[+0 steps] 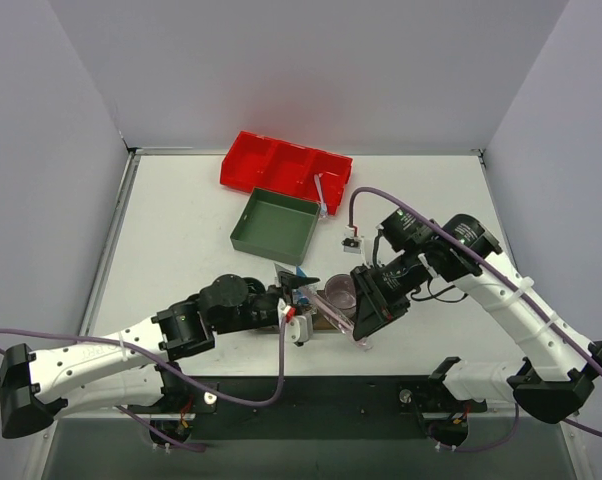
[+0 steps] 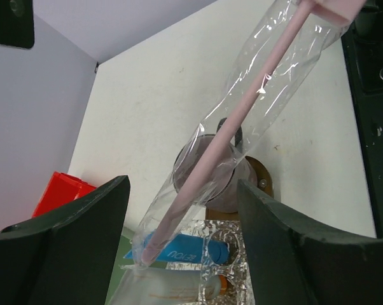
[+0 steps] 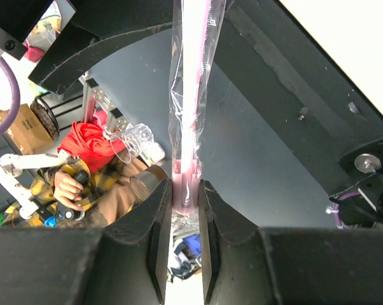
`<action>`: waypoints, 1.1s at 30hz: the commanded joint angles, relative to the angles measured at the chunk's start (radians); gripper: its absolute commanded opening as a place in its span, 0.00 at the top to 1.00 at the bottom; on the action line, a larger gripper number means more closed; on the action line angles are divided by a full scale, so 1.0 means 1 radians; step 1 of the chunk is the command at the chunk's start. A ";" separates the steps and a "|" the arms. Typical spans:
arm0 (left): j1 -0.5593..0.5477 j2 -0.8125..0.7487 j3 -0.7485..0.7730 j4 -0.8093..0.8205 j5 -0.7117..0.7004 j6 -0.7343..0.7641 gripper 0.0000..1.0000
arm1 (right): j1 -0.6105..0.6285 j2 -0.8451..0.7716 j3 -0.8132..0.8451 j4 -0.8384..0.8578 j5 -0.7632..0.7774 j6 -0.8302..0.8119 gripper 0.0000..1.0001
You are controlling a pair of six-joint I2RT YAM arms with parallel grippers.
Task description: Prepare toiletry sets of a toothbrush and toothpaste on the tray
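A pink toothbrush (image 2: 242, 114) in a clear wrapper slants across the left wrist view, its lower end over a blue toothpaste tube (image 2: 185, 248). A white tube (image 2: 169, 289) lies just below the blue one, both on silvery foil packaging. My right gripper (image 3: 186, 190) is shut on the toothbrush's thick pink end (image 1: 364, 340). My left gripper (image 2: 184, 190) is open, its fingers (image 2: 83, 222) standing either side of the wrapped brush and the tubes without touching them. A glass mug (image 2: 226, 181) stands on the brown tray (image 2: 263, 173) just beyond.
A red divided bin (image 1: 281, 165) sits at the back with another slim toothbrush (image 1: 322, 192) at its right end. A green square box (image 1: 274, 225) lies in front of it. Both arms (image 1: 481, 280) meet near the mug (image 1: 338, 292) at the table's middle front.
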 commanded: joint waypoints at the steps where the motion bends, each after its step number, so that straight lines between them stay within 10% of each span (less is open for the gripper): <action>1: -0.028 0.009 0.049 -0.013 -0.014 0.017 0.26 | 0.020 0.017 0.040 -0.075 -0.003 -0.018 1.00; 17: -0.107 0.056 0.053 -0.018 -0.046 -0.009 0.94 | 0.034 0.049 0.100 -0.124 0.033 -0.058 0.99; 28: -0.105 0.104 0.099 0.040 -0.237 -0.216 1.00 | 0.031 0.008 0.253 -0.121 0.229 -0.004 0.41; 33: -0.104 0.115 0.106 0.068 -0.283 -0.302 1.00 | 0.031 -0.069 0.293 -0.039 0.453 0.056 0.34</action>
